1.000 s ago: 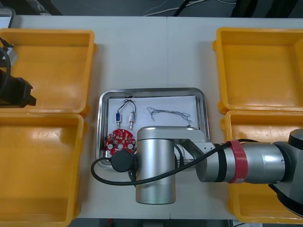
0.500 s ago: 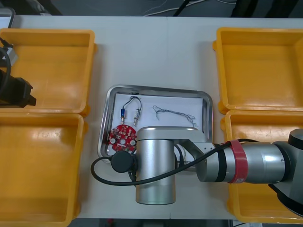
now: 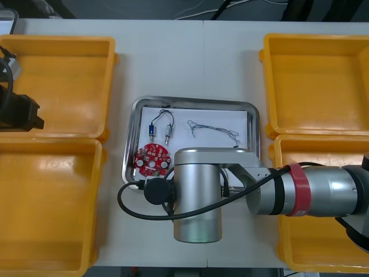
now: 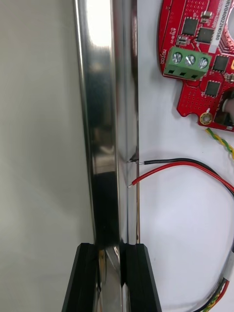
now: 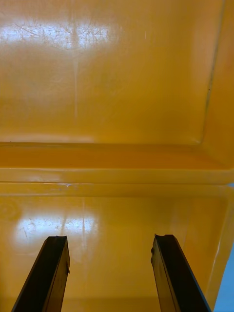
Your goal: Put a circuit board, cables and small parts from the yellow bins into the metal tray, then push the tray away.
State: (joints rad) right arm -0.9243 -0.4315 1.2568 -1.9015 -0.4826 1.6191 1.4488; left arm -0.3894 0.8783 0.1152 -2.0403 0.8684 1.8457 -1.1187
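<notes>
Clamping the rim of the shiny rectangular metal tray point(image 4: 105, 122), the right end effector point(image 4: 111, 275) is securing a pushing hold while the left end effector point(image 5: 109, 239) is hanging open over a yellow plastic bin point(image 5: 117, 73).

Four yellow bins point(image 3: 63, 86) are sitting beside one metal tray point(image 3: 193, 101): two on its left side and two on its right side. One round red circuit board point(image 3: 152, 159) is lying inside the tray. One twisted blue and white cable point(image 3: 214, 128) is lying in there too. One black cable point(image 3: 162, 112) is curling in a loop, with two small metal parts point(image 3: 168, 133) at its ends. By the tray's near rim, one red and black wire pair point(image 4: 185, 165) and one twisted yellow wire point(image 4: 222, 142) are lying.
</notes>
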